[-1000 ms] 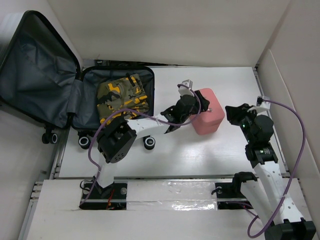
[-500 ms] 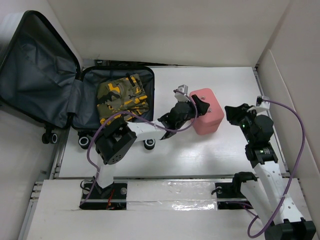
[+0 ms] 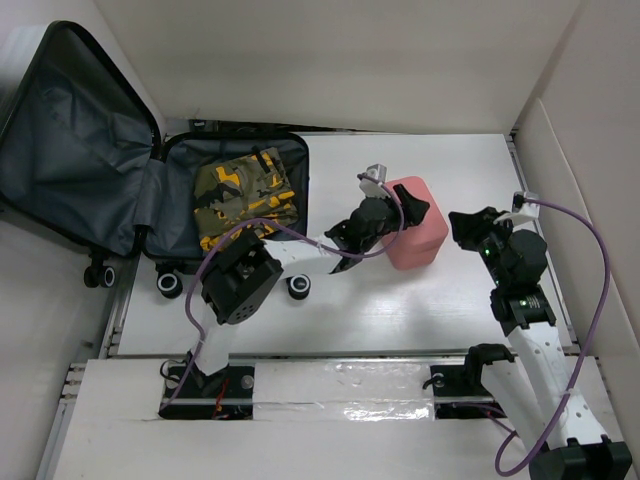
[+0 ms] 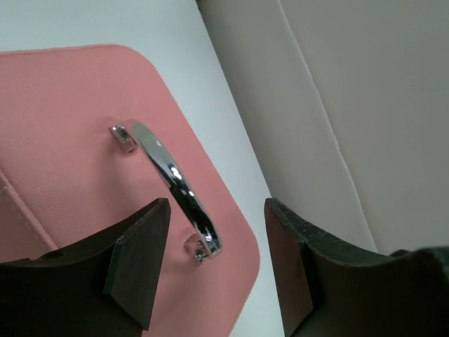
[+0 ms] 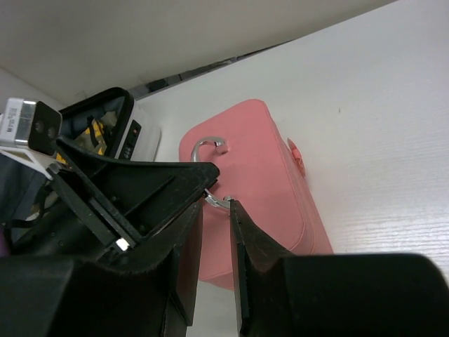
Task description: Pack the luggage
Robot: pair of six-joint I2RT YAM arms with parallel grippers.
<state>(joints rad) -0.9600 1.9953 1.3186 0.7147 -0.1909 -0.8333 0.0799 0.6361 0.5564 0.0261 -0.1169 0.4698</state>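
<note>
Top external view: where's the luggage (image 3: pixel 70 140) sitting?

Far-left corner of the bench (image 3: pixel 400 320), lying open. Its lid is flung out past the bench edge, and a camouflage cloth (image 3: pixel 245 190) fills much of the base half. The pink case (image 3: pixel 425 245) stands to its right, near but not touching the shell.

And the arms?

The left pincer (image 4: pixel 217 210) is over the case, jaws apart on either side of the chrome handle (image 4: pixel 172 179), gripping nothing that I can see. The right pincer (image 5: pixel 223 200) hangs just beside the case with only a narrow gap between its fingers, and it's empty.

What worries you?

Those jaws sit near one end of the handle. If they close there, I'd expect the case to tip and swing on the lift, maybe slide off the polished metal. Then it could clip the suitcase's near rim, or land on the cloth and sit proud.

Room to move?

There's open bench nearer us and beyond the case. The right pincer crowds the case's right side, and the left arm (image 3: pixel 300 255) stretches over the suitcase wheels (image 3: pixel 298 286). The right wall (image 3: pixel 565 150) is well apart.
</note>
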